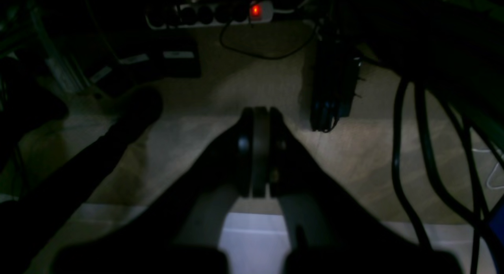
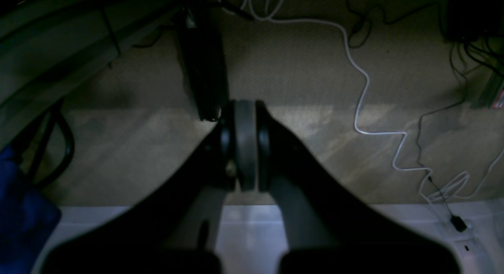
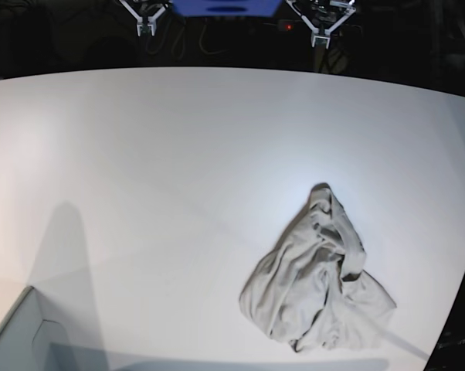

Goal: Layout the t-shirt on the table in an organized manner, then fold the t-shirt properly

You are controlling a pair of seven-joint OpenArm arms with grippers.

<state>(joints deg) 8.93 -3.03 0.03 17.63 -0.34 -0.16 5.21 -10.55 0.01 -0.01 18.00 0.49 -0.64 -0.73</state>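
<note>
Both arms are parked at the far edge of the desk point(image 3: 140, 154), and the t-shirt point(image 3: 317, 270) lies in a crumpled heap well away from them, down toward the near right corner in the base view. Nothing is laid out yet; it's a bunched mound with folds piled on each other, and I can't pick out collar or sleeves for certain.

The left claw point(image 1: 260, 152) is clenched, pads pressed flat together with nothing between them, looking down past the desk edge at the floor, with a power strip point(image 1: 208, 14) glowing red beyond. The right claw point(image 2: 245, 146) is clenched and empty too, hanging over carpet with a white cable point(image 2: 366, 93) trailing across it. Neither wrist view shows the shirt at all.

Here's the relation that matters: the heap's long line runs from its peak on the far side diagonally down to the near right, and it sits on the same side of the desk as the left arm's mount point(image 3: 321, 19). The right arm's mount point(image 3: 144, 17) stands well apart from the shirt, across the desk. So my call is that the left arm has the shorter reach and would likely go first, opening up before it comes down on the shirt's far peak.
</note>
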